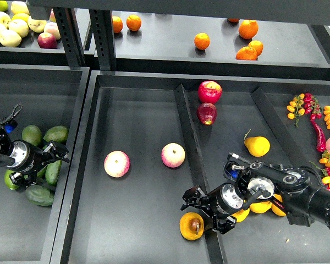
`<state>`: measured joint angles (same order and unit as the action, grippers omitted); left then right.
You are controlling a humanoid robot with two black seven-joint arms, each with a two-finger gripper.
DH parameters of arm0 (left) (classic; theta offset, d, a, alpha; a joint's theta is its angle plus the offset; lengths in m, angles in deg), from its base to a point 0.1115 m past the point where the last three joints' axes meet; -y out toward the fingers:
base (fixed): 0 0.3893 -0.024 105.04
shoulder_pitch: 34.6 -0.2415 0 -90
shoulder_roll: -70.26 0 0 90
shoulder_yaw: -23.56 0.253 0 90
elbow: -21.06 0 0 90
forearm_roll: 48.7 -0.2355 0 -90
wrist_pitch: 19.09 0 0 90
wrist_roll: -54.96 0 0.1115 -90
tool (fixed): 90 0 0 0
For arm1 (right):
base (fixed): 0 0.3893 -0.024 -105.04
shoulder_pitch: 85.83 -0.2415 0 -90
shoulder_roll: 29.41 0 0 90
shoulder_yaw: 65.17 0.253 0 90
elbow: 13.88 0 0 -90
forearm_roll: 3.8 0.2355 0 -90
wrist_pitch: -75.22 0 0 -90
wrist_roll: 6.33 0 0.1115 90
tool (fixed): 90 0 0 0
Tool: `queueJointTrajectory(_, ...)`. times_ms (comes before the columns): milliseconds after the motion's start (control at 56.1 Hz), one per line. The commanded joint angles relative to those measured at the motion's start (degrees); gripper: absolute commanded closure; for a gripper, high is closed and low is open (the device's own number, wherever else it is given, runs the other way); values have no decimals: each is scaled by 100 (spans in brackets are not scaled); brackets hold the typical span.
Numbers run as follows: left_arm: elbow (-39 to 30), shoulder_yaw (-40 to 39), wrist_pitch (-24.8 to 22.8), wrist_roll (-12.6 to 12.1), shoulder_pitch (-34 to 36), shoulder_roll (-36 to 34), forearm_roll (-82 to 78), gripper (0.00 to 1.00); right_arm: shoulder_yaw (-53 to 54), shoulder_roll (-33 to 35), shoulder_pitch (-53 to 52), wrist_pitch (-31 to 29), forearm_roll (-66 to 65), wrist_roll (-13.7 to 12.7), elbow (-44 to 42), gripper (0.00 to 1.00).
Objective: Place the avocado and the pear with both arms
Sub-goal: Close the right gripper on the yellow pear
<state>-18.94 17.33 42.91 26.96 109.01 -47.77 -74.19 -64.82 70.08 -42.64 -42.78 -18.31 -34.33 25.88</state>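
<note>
In the left bin, the left gripper [59,153] sits with fingers spread among a pile of avocados; the avocado [40,195] lies just below it, ungripped. Low in the centre, the right gripper [201,212], fingers parted, is close to the pear [190,226], beside a divider [188,129].

two black arms, each with a shiny silver ring near the wrist, a black two-finger left gripper [59,153] and right gripper [201,212], thin black cables, small screws, and a little blue spot.
</note>
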Motion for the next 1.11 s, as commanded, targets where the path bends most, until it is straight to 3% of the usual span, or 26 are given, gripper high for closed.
queueJointTrajectory(0,1,-1,0,0,0,0,0,0,-8,-9,6,0,0,0,13,13)
queueJointTrajectory(374,1,-1,0,0,0,9,0,0,-17,0,6,0,-9,0,-30,42)
queueJointTrajectory(731,1,-1,0,0,-17,17,0,0,-8,-18,-3,0,0,0,-241,79)
queueJointTrajectory(874,1,-1,0,0,-44,17,0,0,-8,-53,-12,0,0,0,-277,85)
queueJointTrajectory(945,1,-1,0,0,-44,17,0,1,-8,-62,-38,0,79,0,-320,92)
queueJointTrajectory(1088,1,-1,0,0,-44,9,0,0,79,-45,-73,0,176,0,-321,95)
